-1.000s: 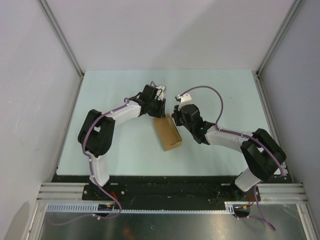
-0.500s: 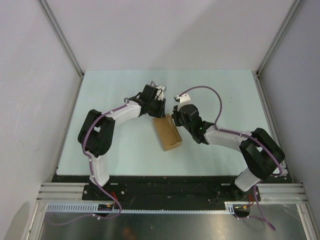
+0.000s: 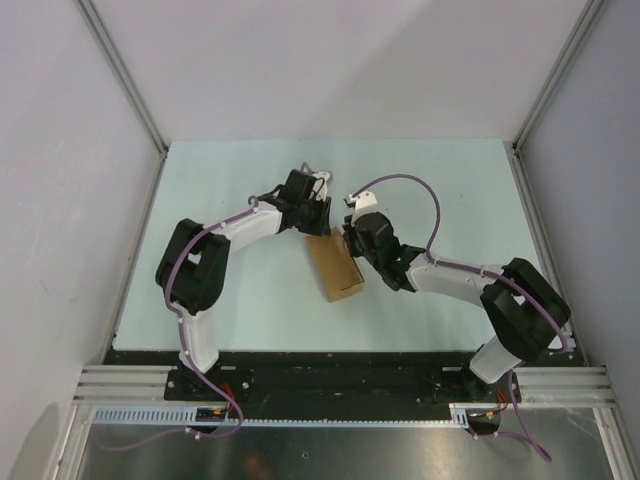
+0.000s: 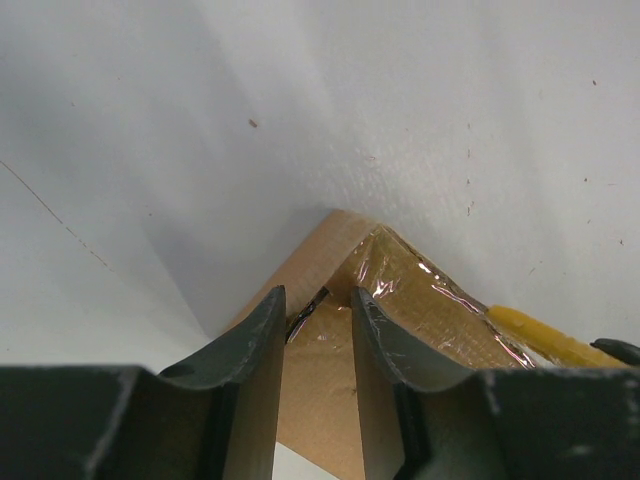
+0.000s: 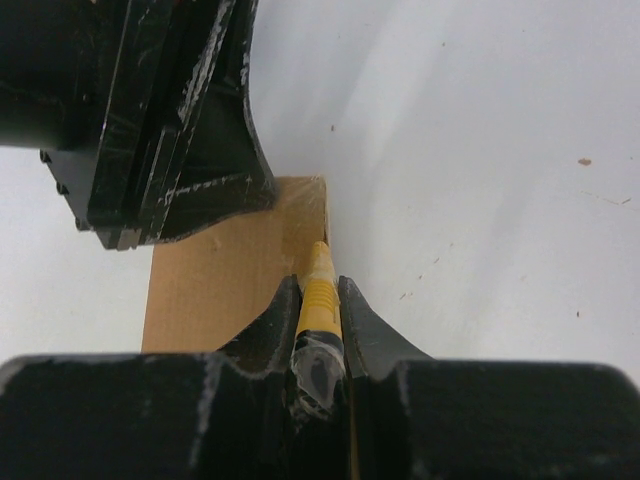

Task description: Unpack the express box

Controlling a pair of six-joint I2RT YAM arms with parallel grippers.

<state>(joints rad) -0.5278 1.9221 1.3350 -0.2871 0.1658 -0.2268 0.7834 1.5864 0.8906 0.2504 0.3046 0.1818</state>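
The express box (image 3: pixel 336 268) is a flat brown carton lying at the table's middle, taped shiny along its right long side. My left gripper (image 3: pixel 317 221) is over the box's far end. Its jaws (image 4: pixel 318 295) stand a little apart with bare cardboard between them and grip nothing. My right gripper (image 3: pixel 350 238) is shut on the yellow utility knife (image 5: pixel 319 272). The knife's tip rests at the box's far right edge (image 5: pixel 300 210). The knife's yellow body (image 4: pixel 540 336) also shows in the left wrist view, along the taped edge.
The pale green table (image 3: pixel 230 300) is walled by grey panels on three sides, with metal posts (image 3: pixel 125 80) at the back corners. The left gripper's black finger (image 5: pixel 215 195) hangs close above the box, just left of the knife tip.
My right gripper has crept slightly left and nearer with the knife, at the far part of the box's right edge. The left arm and the box have stayed put.
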